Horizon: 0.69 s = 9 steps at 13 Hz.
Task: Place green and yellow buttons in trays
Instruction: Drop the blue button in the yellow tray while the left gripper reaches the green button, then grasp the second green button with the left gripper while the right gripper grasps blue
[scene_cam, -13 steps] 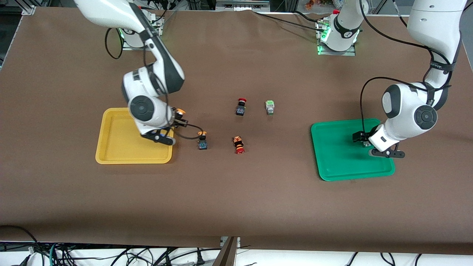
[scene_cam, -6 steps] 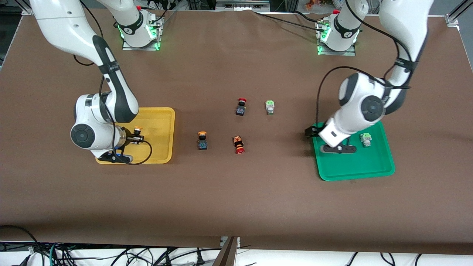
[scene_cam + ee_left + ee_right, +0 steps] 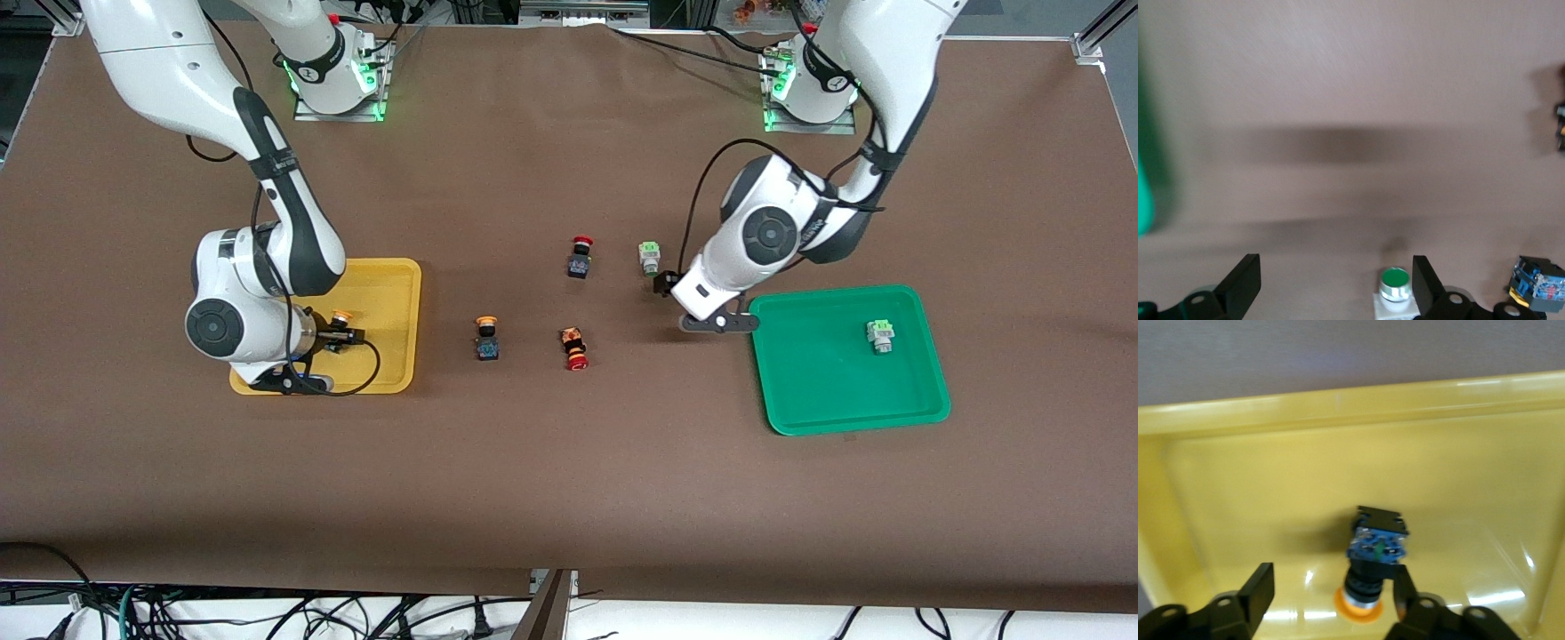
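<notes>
My right gripper (image 3: 336, 342) is low in the yellow tray (image 3: 391, 277) and open (image 3: 1333, 583). A yellow button (image 3: 340, 317) lies on the tray floor between the fingers, close against one of them (image 3: 1375, 570). My left gripper (image 3: 692, 307) is open and empty (image 3: 1336, 267), low over the table between the green tray (image 3: 800, 391) and a green button (image 3: 650, 258). That button lies on its side just beside one finger (image 3: 1395, 285). Another green button (image 3: 880, 335) lies in the green tray. A second yellow button (image 3: 486, 338) lies on its side on the table beside the yellow tray.
Two red-capped black switches are mid-table: one on its side beside the green button, one on its side (image 3: 575, 348) nearer the front camera. The first one's blue-backed body shows in the left wrist view (image 3: 1536, 292). The green tray's edge (image 3: 1145, 193) shows there too.
My left gripper left the green tray, where a green button now lies, and moved to the green button on the table. My right gripper carried a yellow button into the yellow tray.
</notes>
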Available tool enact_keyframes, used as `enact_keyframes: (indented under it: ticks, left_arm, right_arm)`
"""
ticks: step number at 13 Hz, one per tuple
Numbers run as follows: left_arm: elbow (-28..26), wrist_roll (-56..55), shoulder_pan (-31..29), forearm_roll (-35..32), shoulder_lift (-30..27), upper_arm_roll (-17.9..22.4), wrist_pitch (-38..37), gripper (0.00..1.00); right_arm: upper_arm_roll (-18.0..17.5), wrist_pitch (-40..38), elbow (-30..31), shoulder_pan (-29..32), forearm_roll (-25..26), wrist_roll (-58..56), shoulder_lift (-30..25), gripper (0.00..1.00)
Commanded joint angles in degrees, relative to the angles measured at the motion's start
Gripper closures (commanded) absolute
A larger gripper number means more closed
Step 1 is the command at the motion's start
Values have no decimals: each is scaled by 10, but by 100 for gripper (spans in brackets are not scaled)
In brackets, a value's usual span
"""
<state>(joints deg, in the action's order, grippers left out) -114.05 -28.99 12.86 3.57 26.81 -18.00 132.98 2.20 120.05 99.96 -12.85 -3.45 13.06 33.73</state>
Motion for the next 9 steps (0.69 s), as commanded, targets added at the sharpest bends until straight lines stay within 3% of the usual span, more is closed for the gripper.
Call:
enact_keyframes:
  ticks: [1, 3, 6, 9]
  left_arm:
    - [-35, -26, 16, 4, -5, -7, 28, 0]
    - [-57, -50, 21, 4, -6, -24, 53, 0]
    - [-80, -97, 44, -27, -4, -27, 69, 0]
    - [-91, -198, 52, -90, 3, -48, 80, 0]
  right_arm:
    - [-16, -10, -28, -36, -2, 75, -5, 2]
    - [-35, -3, -64, -66, -12, 151, 12, 2]
    - [-48, 0, -122, -102, -83, 187, 54, 2]
    - [-47, 83, -122, -138, -84, 196, 86, 2]
